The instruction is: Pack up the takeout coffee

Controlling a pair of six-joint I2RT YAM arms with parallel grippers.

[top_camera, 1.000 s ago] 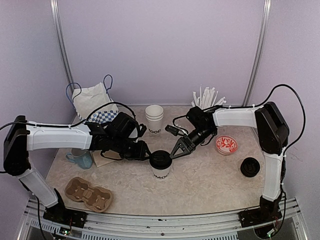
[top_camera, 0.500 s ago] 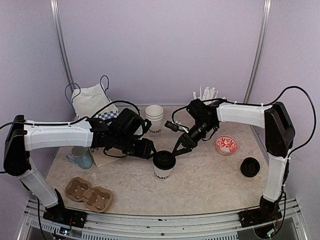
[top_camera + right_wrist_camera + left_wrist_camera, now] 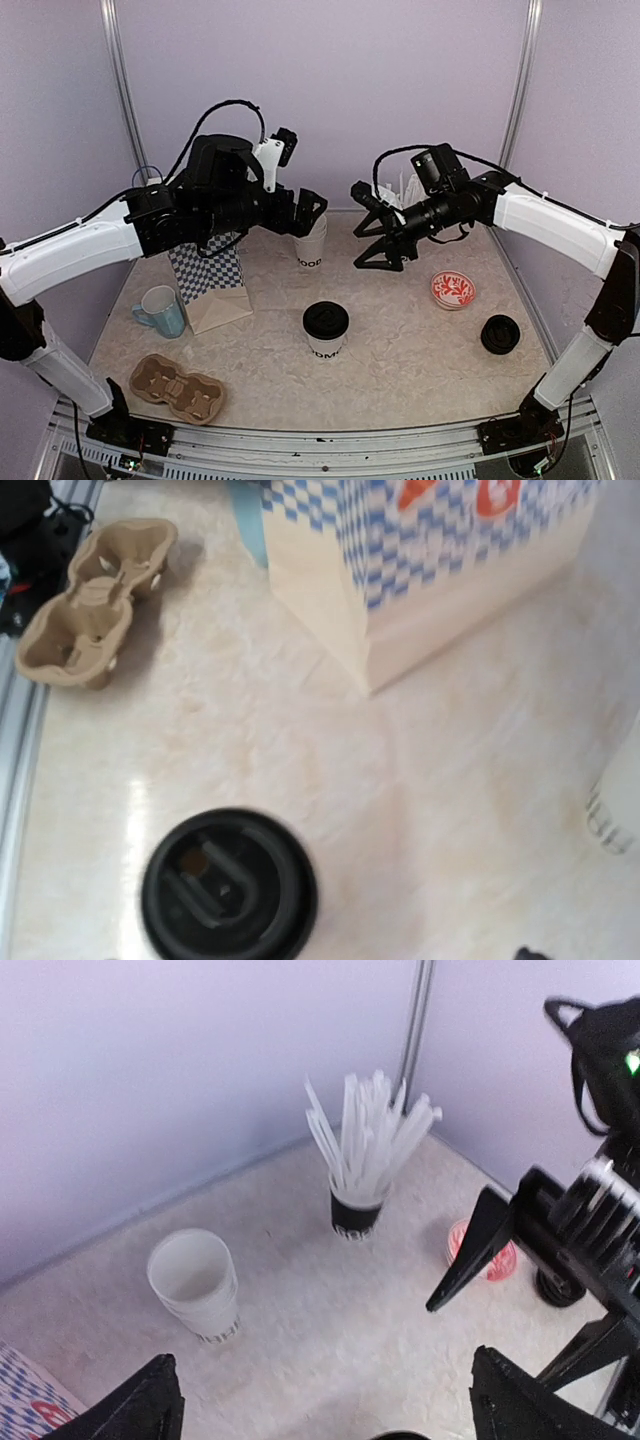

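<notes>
One lidded coffee cup (image 3: 325,330), one stack of open cups (image 3: 311,250). Left gripper (image 3: 308,212) and right gripper (image 3: 368,228) both spread wide, holding nothing.

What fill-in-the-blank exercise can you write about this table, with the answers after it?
The lidded cup in the middle of the table has a ____ lid. Both wells of the cardboard carrier are ____. The mug beside the checked bag is light ____. The left gripper and the right gripper are both ____, holding nothing.
Missing words: black; empty; blue; open.
</notes>
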